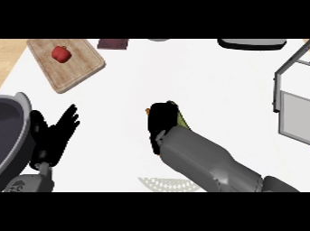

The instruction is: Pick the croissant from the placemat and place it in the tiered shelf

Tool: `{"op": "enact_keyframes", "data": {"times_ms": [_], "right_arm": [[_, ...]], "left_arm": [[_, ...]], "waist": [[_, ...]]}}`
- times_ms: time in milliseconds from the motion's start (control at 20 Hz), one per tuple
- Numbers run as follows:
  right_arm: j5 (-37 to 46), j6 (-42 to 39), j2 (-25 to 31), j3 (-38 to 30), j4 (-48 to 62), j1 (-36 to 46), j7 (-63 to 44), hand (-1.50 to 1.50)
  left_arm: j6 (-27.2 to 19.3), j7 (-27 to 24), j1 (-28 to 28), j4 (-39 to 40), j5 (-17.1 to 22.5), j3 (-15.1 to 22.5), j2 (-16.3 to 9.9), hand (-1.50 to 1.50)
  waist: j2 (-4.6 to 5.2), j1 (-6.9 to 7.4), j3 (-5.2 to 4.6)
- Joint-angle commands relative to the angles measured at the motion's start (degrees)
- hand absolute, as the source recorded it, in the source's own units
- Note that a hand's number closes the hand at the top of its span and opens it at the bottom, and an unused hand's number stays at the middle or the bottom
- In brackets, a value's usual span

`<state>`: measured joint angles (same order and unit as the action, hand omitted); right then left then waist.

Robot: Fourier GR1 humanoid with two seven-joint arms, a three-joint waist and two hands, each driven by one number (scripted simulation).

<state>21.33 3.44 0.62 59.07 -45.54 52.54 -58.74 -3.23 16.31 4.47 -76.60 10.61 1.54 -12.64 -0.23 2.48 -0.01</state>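
Mid-counter — right hand (162, 118) curled round croissant (181, 118).

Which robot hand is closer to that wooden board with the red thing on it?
Left. The left robot hand rests open below the cutting board, beside the pot. The right robot hand sits farther off, mid-counter.

Cutting board (67, 63) far left, pepper (62, 53) on it; pot (2, 135) near left; tiered shelf (302, 103) right
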Motion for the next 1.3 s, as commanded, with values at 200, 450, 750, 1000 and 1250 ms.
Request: {"op": "enact_keyframes", "data": {"times_ms": [200, 450, 750, 1000, 1250], "right_arm": [[-2.77, 7.1, -0.58, 6.02, -1.24, -3.17, 1.46, 1.5], [0.45, 11.7, 6.1, 2.53, -10.49, -9.29, 6.87, 1.5], [-8.96, 18.4, 26.18, -10.32, -26.52, -17.89, 19.15, 1.5], [-7.97, 20.98, 37.46, -16.43, -45.29, -19.22, 16.11, 1.5], [-7.55, 22.5, 50.87, -24.95, -60.02, -22.35, 11.16, 1.5]], "left_arm": [[3.23, -0.28, -0.87, -0.7, 1.89, -2.09, -1.29, 0.0], [0.83, -0.77, -2.76, -0.26, 0.26, -2.49, -0.67, 0.0], [-0.22, -0.74, -5.83, -1.38, 1.7, -5.55, -2.02, 0.0], [0.23, -1.51, -6.07, -0.13, 2.09, -6.1, -1.78, 0.0], [-1.26, -2.34, -7.92, -1.52, 0.26, -3.71, 0.72, 0.0]], "waist": [[0.68, 0.4, 0.02], [-0.11, -3.1, 0.04], [-1.49, -8.37, 0.21], [-1.58, -8.38, -0.12], [-1.61, -8.52, -0.12]]}}
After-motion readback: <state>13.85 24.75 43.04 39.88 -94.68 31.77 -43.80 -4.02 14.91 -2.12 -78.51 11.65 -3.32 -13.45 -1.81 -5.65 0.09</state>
